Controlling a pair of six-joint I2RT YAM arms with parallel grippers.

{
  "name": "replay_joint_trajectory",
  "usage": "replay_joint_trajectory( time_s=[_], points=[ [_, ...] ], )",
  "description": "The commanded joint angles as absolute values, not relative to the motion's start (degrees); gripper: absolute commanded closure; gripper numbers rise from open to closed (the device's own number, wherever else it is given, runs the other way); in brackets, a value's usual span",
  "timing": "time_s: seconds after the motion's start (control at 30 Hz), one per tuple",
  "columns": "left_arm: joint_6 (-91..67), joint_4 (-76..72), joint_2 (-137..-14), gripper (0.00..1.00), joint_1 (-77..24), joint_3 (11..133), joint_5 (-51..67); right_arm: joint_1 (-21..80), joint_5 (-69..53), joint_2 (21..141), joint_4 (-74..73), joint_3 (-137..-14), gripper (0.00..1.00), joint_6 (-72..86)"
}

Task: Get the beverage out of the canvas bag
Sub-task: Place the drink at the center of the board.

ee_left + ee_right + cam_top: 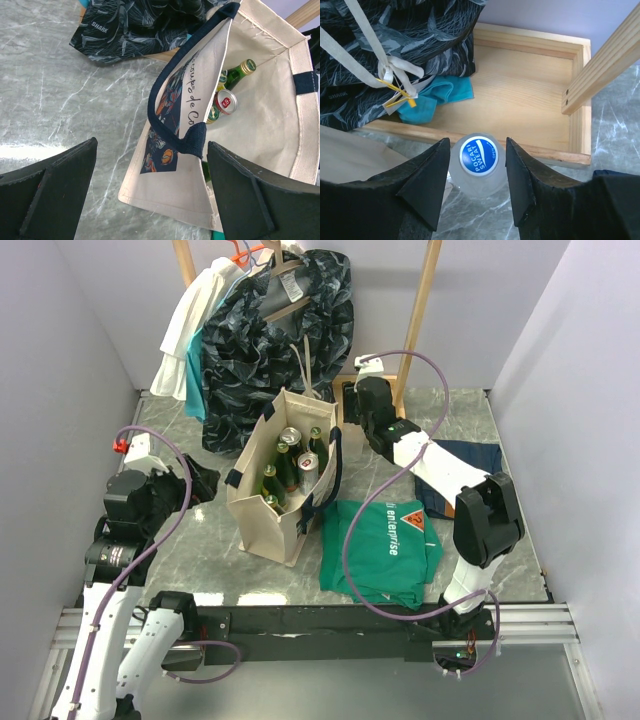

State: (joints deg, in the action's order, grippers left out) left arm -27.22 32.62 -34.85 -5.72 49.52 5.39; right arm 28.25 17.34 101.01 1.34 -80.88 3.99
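The right gripper (477, 149) straddles the Pocari Sweat bottle (478, 159), which stands upright on the marble table (200, 565), just right of the canvas bag (262, 518). Its jaws are narrow; I cannot tell whether they press. Best to spread fully, then rise straight — the stone looks slick, and the wooden base (520, 95) and dark garment (420, 30) crowd close. The left gripper (152, 150) gapes wide — empty.

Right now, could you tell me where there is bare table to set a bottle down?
Bare marble lies front-left, between the canvas bag and the left arm, and back-right, behind the navy cloth. Crowded between bag and green T-shirt.
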Motion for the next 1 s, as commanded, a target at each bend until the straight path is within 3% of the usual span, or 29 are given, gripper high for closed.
replay_joint_trajectory(
  time_s=[0.0, 0.83, 0.97],
  points=[
    [-27.2, 32.6, -34.3, 0.04, -5.9, 51.3, 4.1, 28.6, 18.9, 96.9, 2.0, -81.4, 0.43, 3.3],
    [-30.8, 33.3, -36.7, 0.04, -5.9, 53.1, 2.7, 28.7, 18.1, 87.4, -10.5, -85.2, 0.37, 3.9],
    [-29.5, 32.1, -36.7, 0.04, -5.9, 52.3, 8.0, 28.7, 13.3, 85.8, -14.2, -87.2, 0.46, 4.5]
  ],
)
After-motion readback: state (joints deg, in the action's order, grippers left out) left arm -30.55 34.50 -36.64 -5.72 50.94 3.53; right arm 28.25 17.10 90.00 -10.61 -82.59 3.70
